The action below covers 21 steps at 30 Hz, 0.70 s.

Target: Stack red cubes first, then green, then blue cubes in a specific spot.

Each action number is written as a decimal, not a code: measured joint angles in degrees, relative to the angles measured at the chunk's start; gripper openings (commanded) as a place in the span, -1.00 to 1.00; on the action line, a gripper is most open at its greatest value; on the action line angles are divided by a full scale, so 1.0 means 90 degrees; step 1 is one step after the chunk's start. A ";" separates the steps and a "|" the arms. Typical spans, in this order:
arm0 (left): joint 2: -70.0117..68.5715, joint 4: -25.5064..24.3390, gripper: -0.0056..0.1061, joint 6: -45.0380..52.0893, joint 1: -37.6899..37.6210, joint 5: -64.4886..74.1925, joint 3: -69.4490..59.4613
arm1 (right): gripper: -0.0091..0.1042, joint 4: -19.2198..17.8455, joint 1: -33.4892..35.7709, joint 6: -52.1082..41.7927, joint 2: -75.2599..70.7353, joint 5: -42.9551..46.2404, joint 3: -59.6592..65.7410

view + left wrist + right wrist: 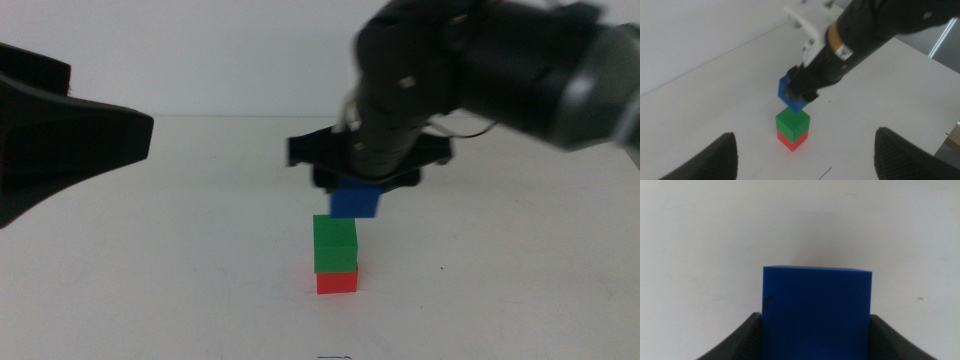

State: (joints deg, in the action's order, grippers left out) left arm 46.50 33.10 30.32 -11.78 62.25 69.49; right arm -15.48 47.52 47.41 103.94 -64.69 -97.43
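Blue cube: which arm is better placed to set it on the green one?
The right arm. Its end effector already grips the blue cube just above the green cube. The left end effector is open, off to the side.

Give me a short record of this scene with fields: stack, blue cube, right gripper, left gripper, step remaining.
stack: green cube sits on red cube, on the white table
blue cube: held above the green cube, apparently not resting on it
right gripper: shut on the blue cube, over the stack
left gripper: open, waiting at the left side
step remaining: set blue cube on green cube
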 measured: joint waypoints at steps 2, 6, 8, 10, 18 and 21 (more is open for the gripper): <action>0.0000 0.0000 0.78 0.0000 0.0000 0.0000 0.0000 | -0.86 0.0013 0.0107 0.0051 0.0230 -0.0022 -0.0204; 0.0000 0.0000 0.78 0.0000 0.0000 0.0000 0.0000 | -0.86 0.0075 0.0134 0.0061 0.0651 -0.0172 -0.0547; 0.0000 0.0000 0.78 0.0000 0.0000 0.0000 0.0000 | -0.86 0.0118 0.0134 0.0040 0.0779 -0.0284 -0.0627; 0.0000 0.0000 0.78 0.0000 0.0000 0.0000 0.0000 | -0.86 0.0118 0.0134 0.0040 0.0835 -0.0383 -0.0657; 0.0000 0.0000 0.78 0.0000 0.0000 0.0000 0.0000 | -0.86 0.0120 0.0134 0.0177 0.0846 -0.0471 -0.0683; 0.0000 0.0000 0.78 0.0000 0.0000 0.0000 0.0000 | -0.86 0.0134 0.0134 0.0206 0.0846 -0.0464 -0.0683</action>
State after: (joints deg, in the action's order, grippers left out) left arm 46.50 33.10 30.32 -11.78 62.25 69.49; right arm -14.28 48.73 49.26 111.55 -68.87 -103.58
